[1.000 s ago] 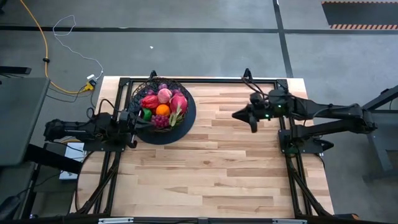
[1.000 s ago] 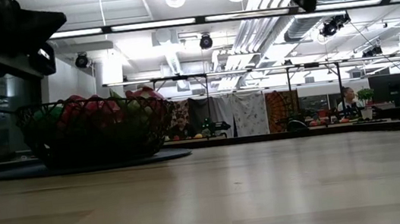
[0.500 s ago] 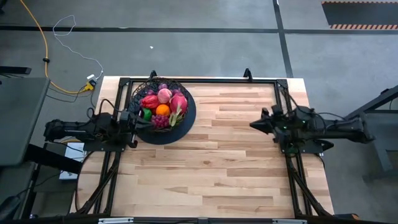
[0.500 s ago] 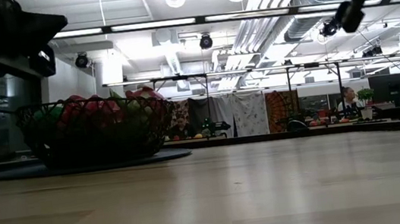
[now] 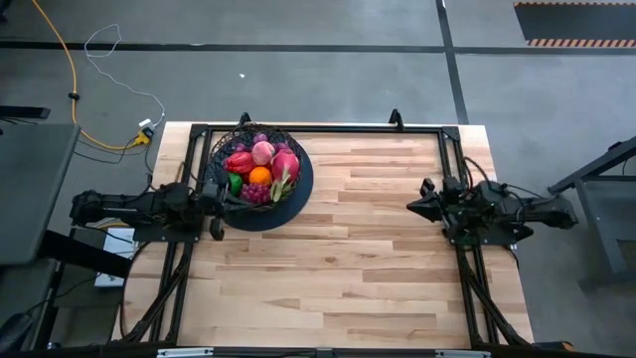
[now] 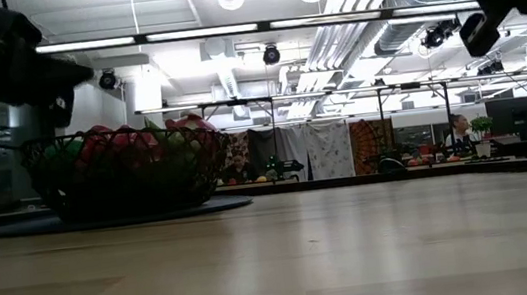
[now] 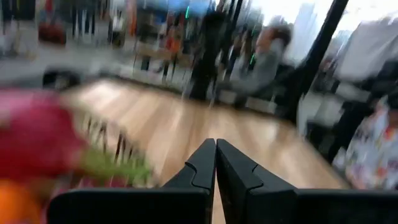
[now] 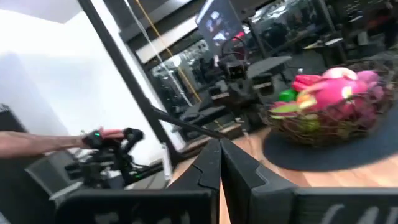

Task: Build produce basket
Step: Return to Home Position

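Table (image 5: 348, 259), heaped basket (image 6: 118, 191), left claw (image 7: 216, 144) seemingly closed

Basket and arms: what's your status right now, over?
Left gripper shut, empty, beside the basket. Right gripper shut, empty, over the table's right edge. Produce piled in basket. Nothing blocking.

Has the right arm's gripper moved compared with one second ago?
Yes. In the high view the right arm's dark two-finger gripper has drawn back toward the right edge of the wooden table, farther from the round black wire-mesh basket.
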Robot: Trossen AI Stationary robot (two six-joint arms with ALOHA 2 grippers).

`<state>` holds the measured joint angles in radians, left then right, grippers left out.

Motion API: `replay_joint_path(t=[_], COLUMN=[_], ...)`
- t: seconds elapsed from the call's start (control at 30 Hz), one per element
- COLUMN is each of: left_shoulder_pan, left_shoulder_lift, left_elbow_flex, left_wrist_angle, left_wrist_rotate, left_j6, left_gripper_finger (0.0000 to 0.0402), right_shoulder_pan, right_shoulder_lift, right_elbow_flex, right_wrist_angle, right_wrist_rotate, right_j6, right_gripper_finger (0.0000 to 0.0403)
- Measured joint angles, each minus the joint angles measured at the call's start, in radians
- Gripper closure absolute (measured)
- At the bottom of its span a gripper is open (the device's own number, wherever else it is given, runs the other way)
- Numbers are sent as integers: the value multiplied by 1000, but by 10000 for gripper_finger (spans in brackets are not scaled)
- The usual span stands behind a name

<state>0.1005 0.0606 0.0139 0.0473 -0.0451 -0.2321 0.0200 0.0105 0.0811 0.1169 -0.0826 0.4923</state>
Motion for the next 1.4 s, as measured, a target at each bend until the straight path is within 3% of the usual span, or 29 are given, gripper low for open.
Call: replay_joint_path(t=[0.37,0.73,1.1,1.4], left_shoulder_pan=[0,0,-3,-43], left_shoulder_lift=[3,2,-57,-57], left_elbow_flex=[-1,-1,-1,-2], left_wrist_angle=[-36,-36,-31,-36], left_wrist_rotate=[23,23,23,17], left_j6=[0,0,0,0], left_gripper_finger=[398,398,398,398], right_shoulder_pan=[16,16,16,16], right_shoulder_lift=[-3,-5,-5,-4], right_elbow_flex=[-71,-71,-71,-71], right_wrist_angle=[-80,-85,-86,-86], right_wrist_rotate=[217,183,178,178], right_j6=[-111,-292,-153,-156], right_gripper_finger=[403,403,403,403])
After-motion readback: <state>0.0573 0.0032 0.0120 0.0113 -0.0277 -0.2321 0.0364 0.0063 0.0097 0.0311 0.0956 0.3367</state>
